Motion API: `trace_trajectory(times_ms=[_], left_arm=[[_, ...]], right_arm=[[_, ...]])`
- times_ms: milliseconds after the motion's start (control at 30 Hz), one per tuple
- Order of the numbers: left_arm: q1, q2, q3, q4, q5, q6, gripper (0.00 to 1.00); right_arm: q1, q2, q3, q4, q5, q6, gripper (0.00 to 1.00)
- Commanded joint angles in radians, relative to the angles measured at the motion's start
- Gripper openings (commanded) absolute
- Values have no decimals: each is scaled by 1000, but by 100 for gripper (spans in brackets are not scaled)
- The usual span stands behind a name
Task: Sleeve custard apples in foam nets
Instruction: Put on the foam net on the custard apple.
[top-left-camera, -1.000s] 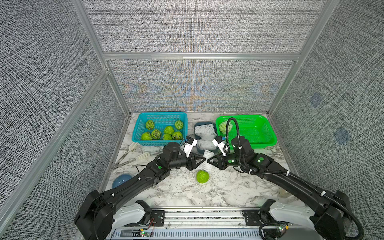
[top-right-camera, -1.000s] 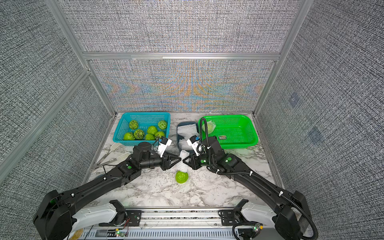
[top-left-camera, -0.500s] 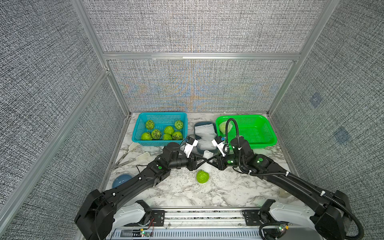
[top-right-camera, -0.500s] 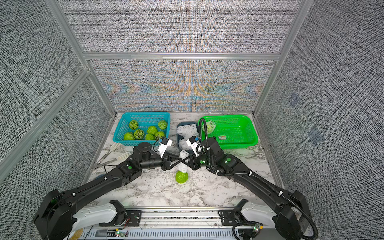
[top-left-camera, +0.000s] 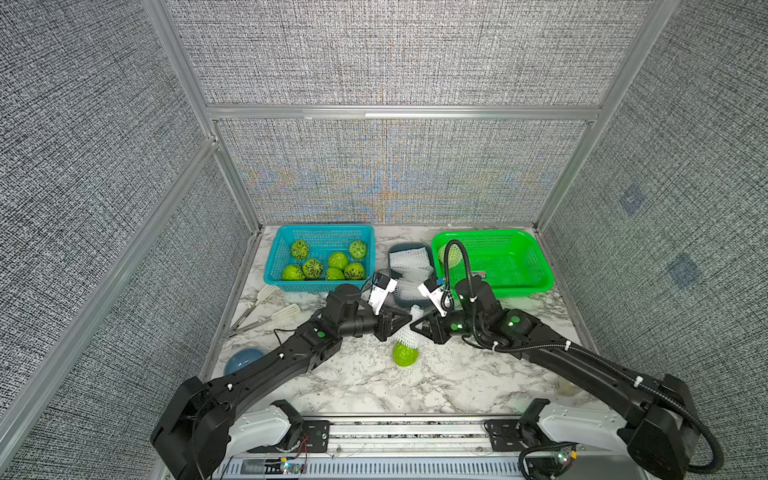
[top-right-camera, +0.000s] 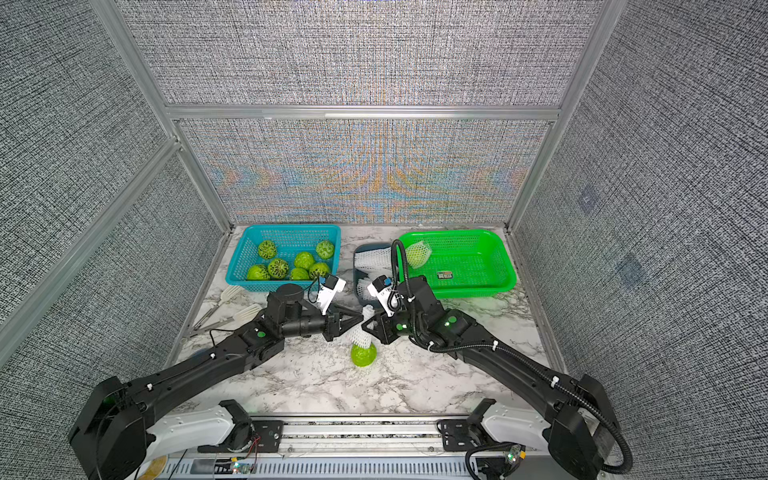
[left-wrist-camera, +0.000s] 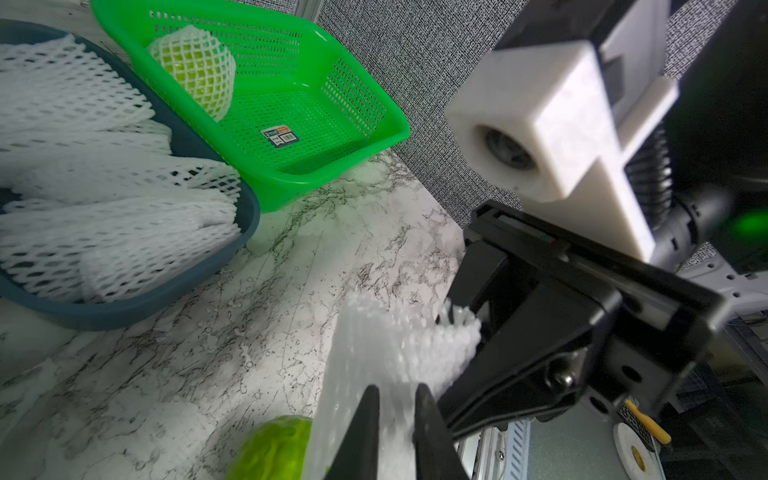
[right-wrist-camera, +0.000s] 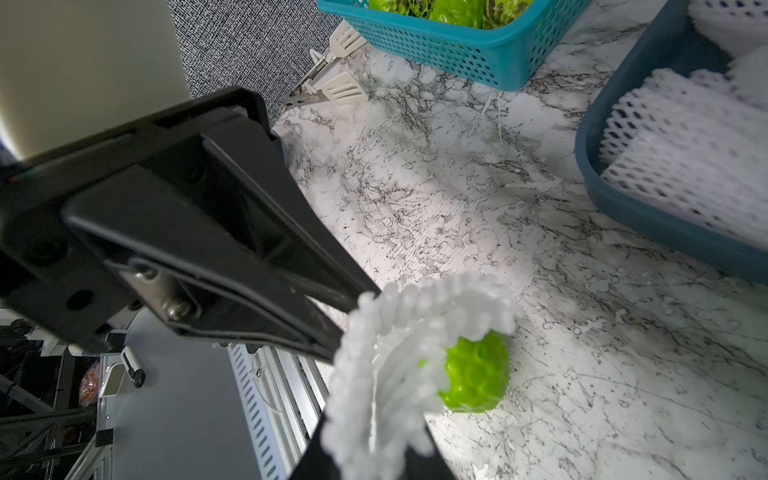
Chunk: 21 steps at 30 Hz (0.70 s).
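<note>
In front of the dark tray (top-left-camera: 391, 266), on the robot's side of it, 1 bare custard apple (top-left-camera: 405, 355) is seen on the marble. A foam net (top-left-camera: 408, 336) is held just above it, and its lower end reaches the fruit's top; contact cannot be confirmed. The net's upper rim is pinched on 1 side by the left gripper (left-wrist-camera: 397, 411) and on the other by the right gripper (left-wrist-camera: 467, 322), each with its jaws a little apart. In the right wrist view the rim is opened only to a narrow crescent, and the fruit is not inside.

To the right of the tray, 1 sleeved custard apple (top-right-camera: 417, 254) is lying in the green basket (top-left-camera: 486, 233), so 1 is counted as finished. To the left of the tray, 7 unsleeved custard apples (top-left-camera: 337, 260) are waiting in the teal basket (top-left-camera: 324, 228). Spare nets (top-left-camera: 409, 261) are stacked in the tray itself. Progress is judged early: 1 done, 1 in hand, 7 untouched.
</note>
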<state>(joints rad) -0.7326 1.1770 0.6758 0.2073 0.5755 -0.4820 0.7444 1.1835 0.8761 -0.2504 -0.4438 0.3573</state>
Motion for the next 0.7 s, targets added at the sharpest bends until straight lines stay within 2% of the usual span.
trace_trajectory(times_ms=[0,100,400,467,567,667], left_arm=[[-2,5,6,34,-2,-2,13],[-2,6,7,34,-5,-2,0],[-2,-21,0,-2,-54,6,1],[-2,-47,-4,-28,-87,13,19],[-2,-83,-16,-45,-88,27,38],[-2,-106,-33,-67,-48,41,45]], right_arm=[[3,1,4,-1,15,-15,19],[6,1,4,-8,26,-20,19],[5,-49,-14,12,77,-16,19],[5,-62,-20,12,79,-17,19],[3,-69,-21,-4,77,-24,19],[1,-76,-25,-1,68,-21,19]])
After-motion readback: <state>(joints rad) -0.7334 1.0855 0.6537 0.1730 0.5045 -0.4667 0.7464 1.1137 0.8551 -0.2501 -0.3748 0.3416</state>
